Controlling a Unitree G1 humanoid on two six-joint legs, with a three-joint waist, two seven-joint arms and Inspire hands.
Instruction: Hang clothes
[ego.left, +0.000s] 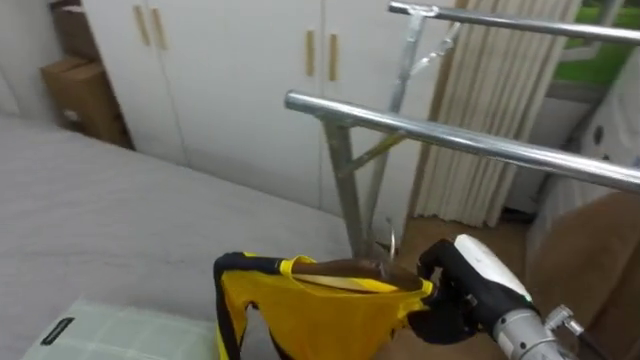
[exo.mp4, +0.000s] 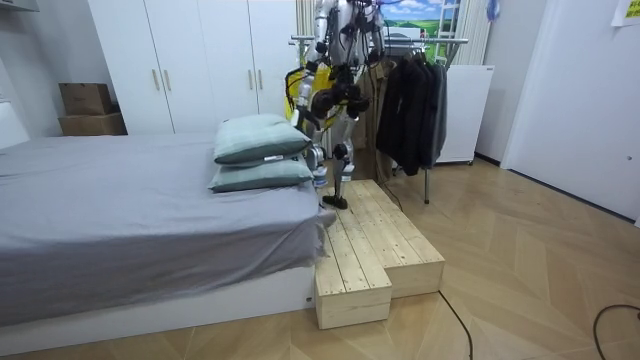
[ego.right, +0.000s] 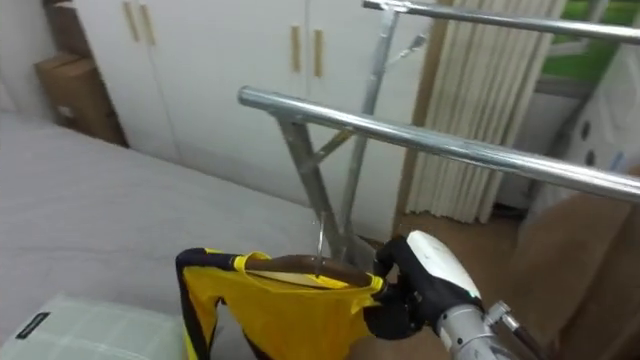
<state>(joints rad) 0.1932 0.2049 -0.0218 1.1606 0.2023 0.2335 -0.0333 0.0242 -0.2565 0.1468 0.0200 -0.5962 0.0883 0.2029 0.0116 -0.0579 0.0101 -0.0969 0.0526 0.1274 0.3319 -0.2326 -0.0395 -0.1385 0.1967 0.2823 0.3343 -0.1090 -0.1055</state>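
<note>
Below the near rail | yellow garment was carried on a wooden hanger | right hand was clamped round the hanger's end | hook was kept upright | judged: hanger best raised until hook cleared rail, then lowered onto it

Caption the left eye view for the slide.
Right hand grips a wooden hanger carrying a yellow garment, below the metal rail.

Eye views close, down on the clothes rail; room view distant, facing it.
</note>
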